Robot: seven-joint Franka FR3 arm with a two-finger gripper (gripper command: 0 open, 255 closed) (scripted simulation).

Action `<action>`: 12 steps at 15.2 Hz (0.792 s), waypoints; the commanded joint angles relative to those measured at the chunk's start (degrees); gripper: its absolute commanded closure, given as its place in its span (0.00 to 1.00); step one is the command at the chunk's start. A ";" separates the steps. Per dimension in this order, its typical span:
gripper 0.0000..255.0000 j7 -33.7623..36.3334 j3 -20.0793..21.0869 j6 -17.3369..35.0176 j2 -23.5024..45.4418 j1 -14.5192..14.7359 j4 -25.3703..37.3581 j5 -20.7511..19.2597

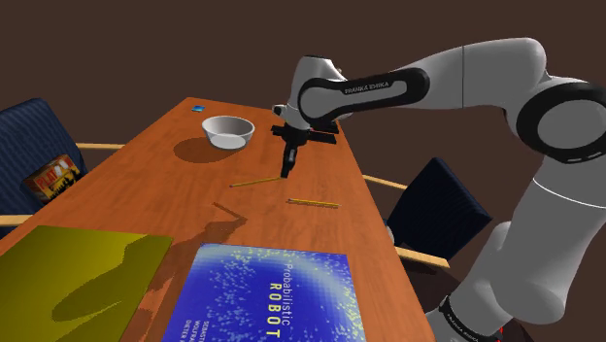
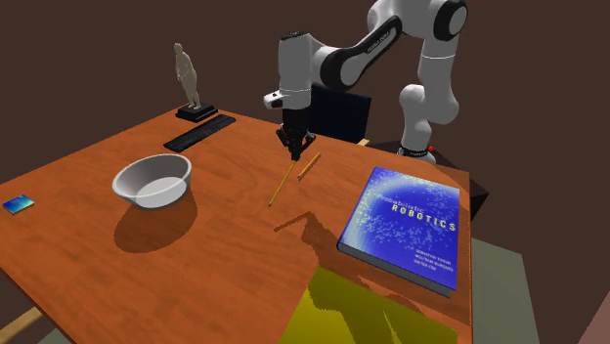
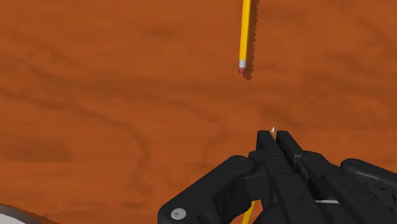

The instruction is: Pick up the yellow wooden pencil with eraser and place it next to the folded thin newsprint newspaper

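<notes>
My black gripper is shut on a yellow pencil near its sharpened end. The wooden tip pokes out between the fingertips. The rest of the shaft runs out toward the shoulder view's left, a little above the table, with a thin shadow cast apart from it. A second yellow pencil lies flat close by, its pink eraser end toward the gripper. A flat olive-yellow folded sheet lies at the table's near end.
A blue "Probabilistic Robotics" book lies beside the olive sheet. A white bowl stands farther up the wooden table. A figurine, a black flat bar and a small blue card sit near the edges. Dark blue chairs flank the table.
</notes>
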 commanded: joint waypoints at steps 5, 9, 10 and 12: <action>1.00 -7.70 -3.05 -2.82 5.54 -4.47 7.72 0.78; 1.00 -11.98 -4.57 -5.39 10.33 -7.30 14.67 1.39; 1.00 -12.99 -4.88 -6.13 11.67 -8.03 16.65 1.55; 1.00 -14.94 -5.47 -7.78 14.54 -9.51 20.97 1.89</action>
